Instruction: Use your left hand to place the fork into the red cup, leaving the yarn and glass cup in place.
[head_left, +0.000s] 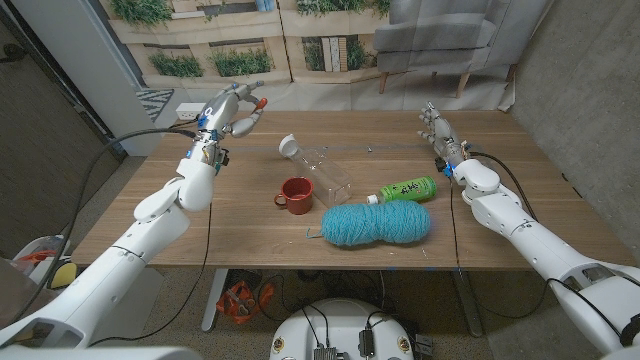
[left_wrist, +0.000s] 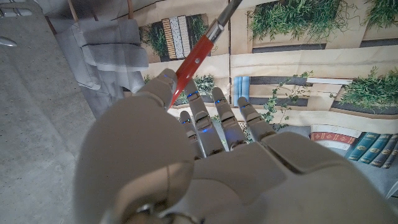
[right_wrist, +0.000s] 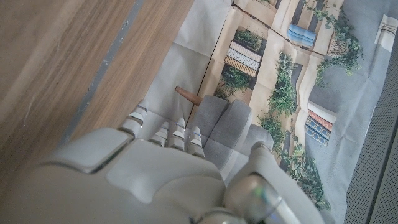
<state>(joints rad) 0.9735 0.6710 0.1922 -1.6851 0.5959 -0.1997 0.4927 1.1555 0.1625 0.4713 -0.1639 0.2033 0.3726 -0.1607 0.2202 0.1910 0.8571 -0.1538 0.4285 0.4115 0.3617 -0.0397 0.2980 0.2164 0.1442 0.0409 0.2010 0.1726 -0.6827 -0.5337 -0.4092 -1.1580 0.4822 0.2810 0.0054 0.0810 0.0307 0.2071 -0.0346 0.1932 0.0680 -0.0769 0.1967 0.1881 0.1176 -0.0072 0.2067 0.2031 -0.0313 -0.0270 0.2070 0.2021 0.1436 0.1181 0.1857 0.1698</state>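
My left hand (head_left: 232, 108) is raised over the table's far left corner and pinches a fork by its red handle (head_left: 258, 101). In the left wrist view the fork (left_wrist: 194, 59) sticks out past the fingers of the left hand (left_wrist: 205, 162), red handle first, then a metal shaft. The red cup (head_left: 296, 194) stands upright near the table's middle, well to the right of and nearer than that hand. Just beyond the cup a clear glass cup (head_left: 322, 168) lies on its side. Teal yarn (head_left: 377, 223) lies to the cup's right, near the front edge. My right hand (head_left: 437, 128) is at the far right, fingers stretched out, holding nothing.
A green bottle (head_left: 408, 188) lies on its side between the yarn and my right arm. The wooden table (head_left: 250, 240) has bare wood at its left half. In the right wrist view the right hand (right_wrist: 168, 174) sits past the table's edge (right_wrist: 62, 62), facing a printed backdrop.
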